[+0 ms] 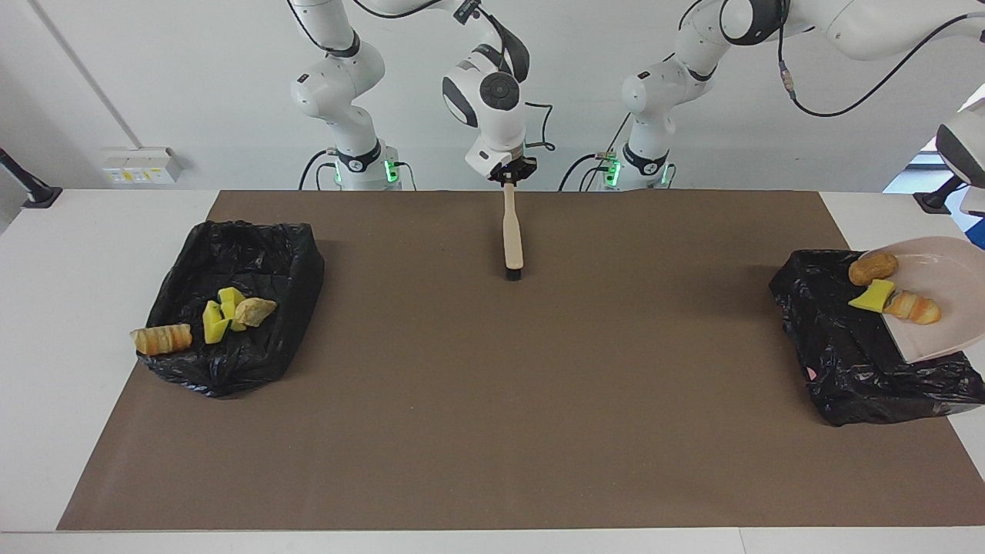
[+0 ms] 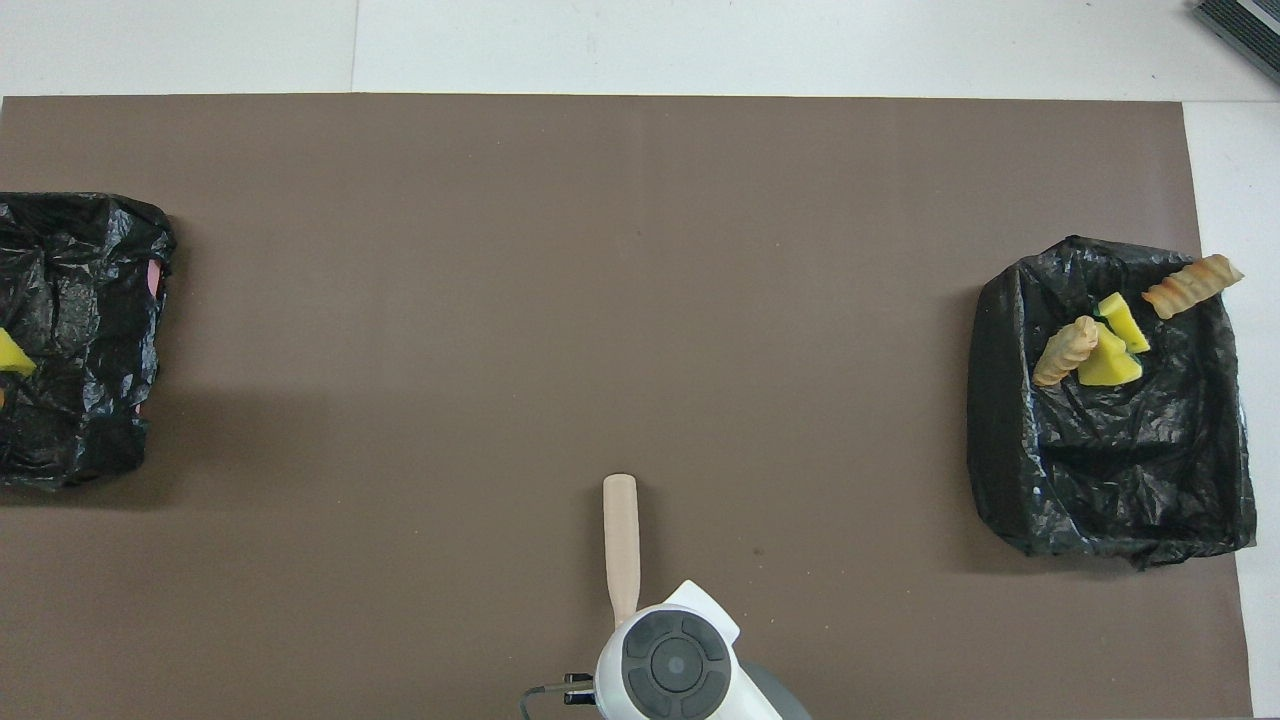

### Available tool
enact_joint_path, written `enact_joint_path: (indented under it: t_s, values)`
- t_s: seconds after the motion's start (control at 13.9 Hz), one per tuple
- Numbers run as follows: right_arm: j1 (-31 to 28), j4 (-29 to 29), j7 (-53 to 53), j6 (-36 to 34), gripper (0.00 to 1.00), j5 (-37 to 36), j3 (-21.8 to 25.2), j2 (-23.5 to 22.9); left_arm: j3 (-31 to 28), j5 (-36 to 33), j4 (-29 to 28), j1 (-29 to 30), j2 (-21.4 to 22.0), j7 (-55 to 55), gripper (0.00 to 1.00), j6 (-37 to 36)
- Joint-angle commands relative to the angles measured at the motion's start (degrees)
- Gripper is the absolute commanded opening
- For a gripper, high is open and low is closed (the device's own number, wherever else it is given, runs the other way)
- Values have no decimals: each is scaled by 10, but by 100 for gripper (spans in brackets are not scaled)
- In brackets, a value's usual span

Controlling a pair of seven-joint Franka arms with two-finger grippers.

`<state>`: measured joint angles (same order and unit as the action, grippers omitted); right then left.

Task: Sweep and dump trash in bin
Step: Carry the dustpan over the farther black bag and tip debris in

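- The trash [image 1: 218, 315] is in two groups, one at each end of the brown mat [image 1: 492, 415].
- At the right arm's end stands a bin lined with a black bag [image 1: 254, 246]. In it lie yellow sponge chunks with a tan lump [image 1: 255, 311] touching them. An orange-striped roll [image 1: 161, 338] rests across the bin's rim, on the side away from the mat's middle.
- The right gripper [image 1: 512, 175] is over the edge of the mat nearest the robots, about midway between the two bins. Its fingers are clamped on one end of the hand brush [image 1: 512, 235]. The brush is held roughly level, black bristles down. Whether the bristles touch the mat cannot be told.
- At the left arm's end is a second black-bagged bin [image 1: 846, 362].
- Over that bin hangs the beige dustpan [image 1: 950, 269], raised and tilted with its open lip down toward the bag.
- Three scraps sit near the dustpan's lip: a brown lump [image 1: 873, 268], a yellow chunk [image 1: 871, 296] and a pale orange lump [image 1: 912, 308]. The yellow chunk touches the pale orange lump.
- The left gripper is past the edge of both views. It is closed, and the dustpan's handle runs off the same way, so the left arm carries the pan.
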<state>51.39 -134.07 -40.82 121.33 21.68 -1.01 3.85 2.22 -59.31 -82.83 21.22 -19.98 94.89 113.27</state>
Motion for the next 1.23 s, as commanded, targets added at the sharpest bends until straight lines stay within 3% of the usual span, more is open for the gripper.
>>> enact_joint_path:
  t_s: [0.0,0.07,0.22,0.43,0.94,1.15]
  values:
    - [0,-10,-5,17,0,14,-2,2,-7,-98,-41,-20,30,-46,0,6]
    - [0,-10,3,15,11,14,-2,2,-7,-127,-40,-23,30,-48,0,4]
    - [-1,-10,15,15,57,14,-2,2,-7,-158,-32,-14,36,-43,0,18]
    - [0,-10,23,14,100,14,-2,1,-4,-141,-14,-14,49,-42,0,32]
    - [-2,8,17,-1,100,3,0,6,-3,167,15,-23,64,-12,0,-24]
    - [-48,32,18,-5,100,-49,4,4,2,287,15,-23,64,-22,0,-35]
